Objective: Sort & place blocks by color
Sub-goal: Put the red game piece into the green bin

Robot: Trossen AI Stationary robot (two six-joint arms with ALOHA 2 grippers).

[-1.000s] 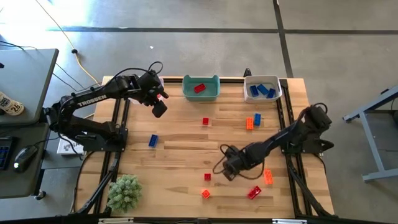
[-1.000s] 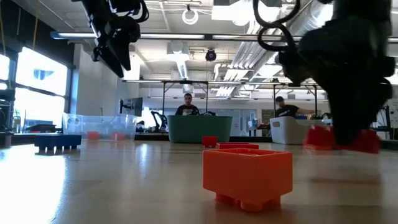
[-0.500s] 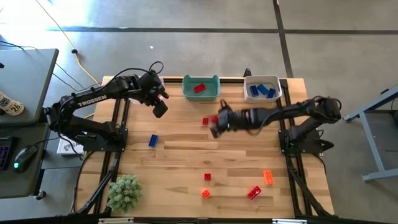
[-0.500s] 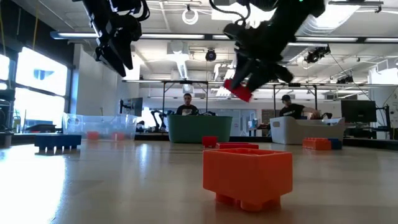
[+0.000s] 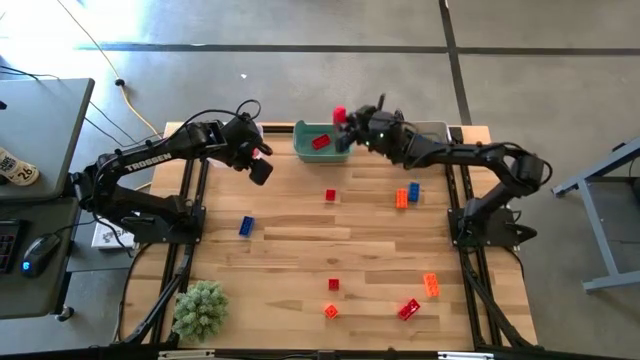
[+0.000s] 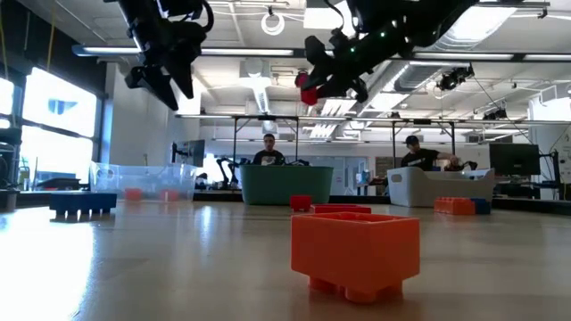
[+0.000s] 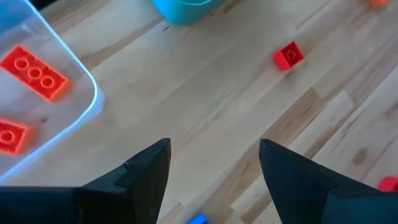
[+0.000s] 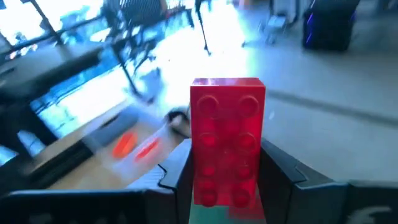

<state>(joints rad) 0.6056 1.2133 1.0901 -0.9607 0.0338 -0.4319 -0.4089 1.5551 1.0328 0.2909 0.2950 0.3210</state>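
Brick between right fingers (red)

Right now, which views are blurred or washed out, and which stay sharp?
Right wrist view: the red block in the right gripper is sharp, everything behind it smeared, with blown-out glare above. Low view: the near orange block is crisp, ceiling lights glare. High view and left wrist view: evenly lit and clear.
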